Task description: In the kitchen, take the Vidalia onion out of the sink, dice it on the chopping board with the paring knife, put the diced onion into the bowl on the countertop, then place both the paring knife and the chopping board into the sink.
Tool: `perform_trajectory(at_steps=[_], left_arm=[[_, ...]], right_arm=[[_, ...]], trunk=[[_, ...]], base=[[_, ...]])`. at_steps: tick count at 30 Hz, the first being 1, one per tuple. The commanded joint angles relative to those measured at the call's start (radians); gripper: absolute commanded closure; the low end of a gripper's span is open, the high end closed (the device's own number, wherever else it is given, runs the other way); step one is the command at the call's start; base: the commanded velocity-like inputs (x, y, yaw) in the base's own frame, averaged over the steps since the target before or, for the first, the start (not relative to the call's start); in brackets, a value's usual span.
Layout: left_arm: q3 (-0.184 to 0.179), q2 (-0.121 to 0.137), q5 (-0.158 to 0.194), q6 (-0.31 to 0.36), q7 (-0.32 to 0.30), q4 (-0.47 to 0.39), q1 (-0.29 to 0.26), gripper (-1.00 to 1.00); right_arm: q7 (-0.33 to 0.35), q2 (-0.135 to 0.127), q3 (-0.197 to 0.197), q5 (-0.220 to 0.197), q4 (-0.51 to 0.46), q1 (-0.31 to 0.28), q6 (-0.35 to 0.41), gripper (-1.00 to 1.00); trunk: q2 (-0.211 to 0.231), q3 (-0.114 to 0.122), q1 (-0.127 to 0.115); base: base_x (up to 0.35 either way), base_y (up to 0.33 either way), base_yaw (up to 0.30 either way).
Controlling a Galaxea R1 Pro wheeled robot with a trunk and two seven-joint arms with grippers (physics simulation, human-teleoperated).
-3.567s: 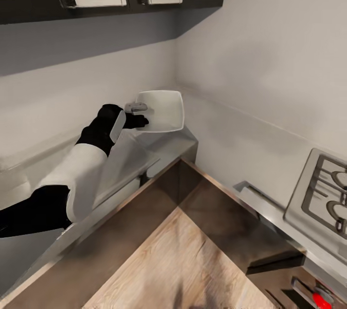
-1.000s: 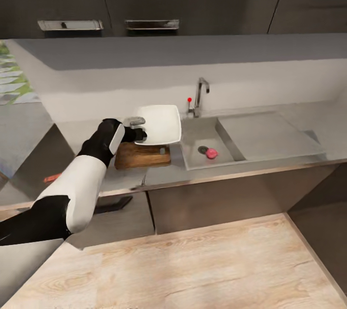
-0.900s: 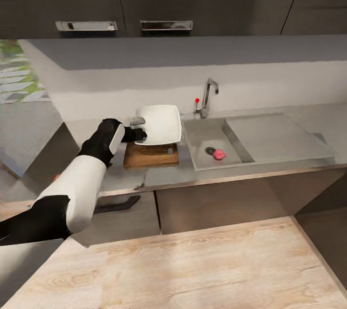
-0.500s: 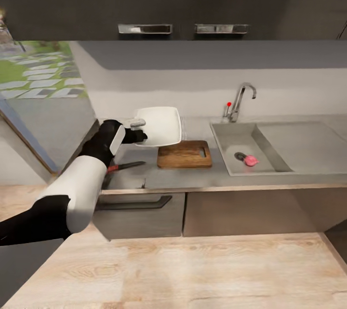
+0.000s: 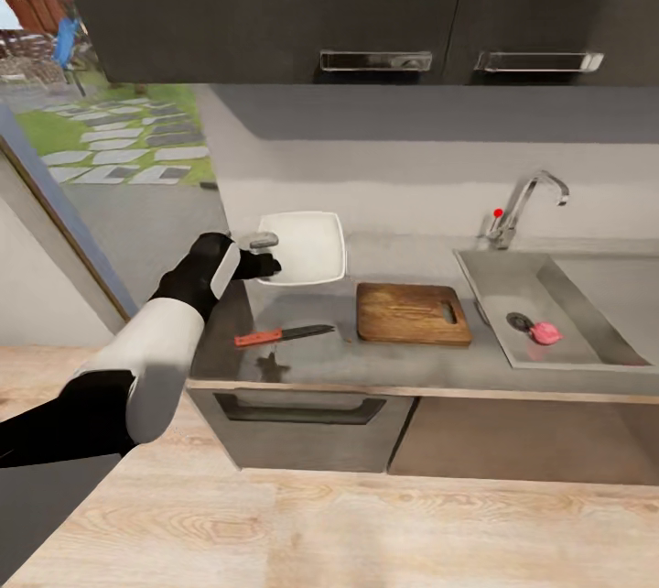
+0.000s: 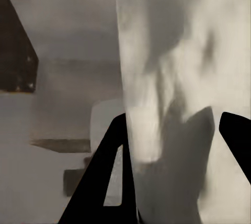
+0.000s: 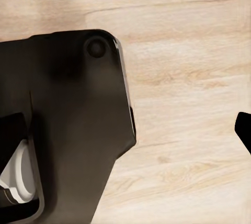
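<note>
Your left claw (image 5: 263, 254) is clamped on the bowl (image 5: 302, 246), above the countertop (image 5: 403, 359) left of the board (image 5: 412, 314); right claw's state: cannot tell.

One bowl (image 5: 301, 247), white, left of centre. One chopping board (image 5: 412, 314), centre. One paring knife (image 5: 284, 334), lower left of board. One Vidalia onion (image 5: 546, 332), right, in one sink (image 5: 586, 318). One tap (image 5: 528, 204). Two cabinet handles (image 5: 375, 61), top.

knife (image 5: 282, 334) left of board (image 5: 411, 314), onion (image 5: 546, 332) in sink (image 5: 586, 345)
</note>
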Motion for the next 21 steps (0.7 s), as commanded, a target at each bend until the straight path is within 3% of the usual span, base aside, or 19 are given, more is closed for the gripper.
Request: perform_trajectory(at_steps=[1,13,16,21], left_arm=[[0.006,-0.001,0.004,0.005,0.0,0.003,-0.001,1.0],[0.003,0.0,0.003,0.01,0.0,0.063,-0.001,1.0],[0.003,0.016,0.0,0.101,0.0,0.073,-0.001,1.0],[0.003,0.029,-0.004,0.143,0.0,0.071,-0.001,1.0]], right_arm=[[-0.004,0.0,0.0,0.001,-0.003,0.001,-0.001,-1.0],[-0.005,0.0,0.0,0.001,-0.003,0.001,0.0,-1.0],[-0.006,0.0,0.0,0.001,-0.003,0.001,0.001,-1.0],[-0.006,0.0,0.0,0.001,-0.003,0.001,0.001,-1.0]], trunk=[[-0.002,-0.002,0.001],[-0.002,-0.017,0.001],[-0.002,-0.022,0.001],[-0.002,-0.028,0.001]], base=[[0.263,0.233,0.004],[0.265,0.218,0.001],[0.057,0.048,0.0],[0.01,0.008,0.0]])
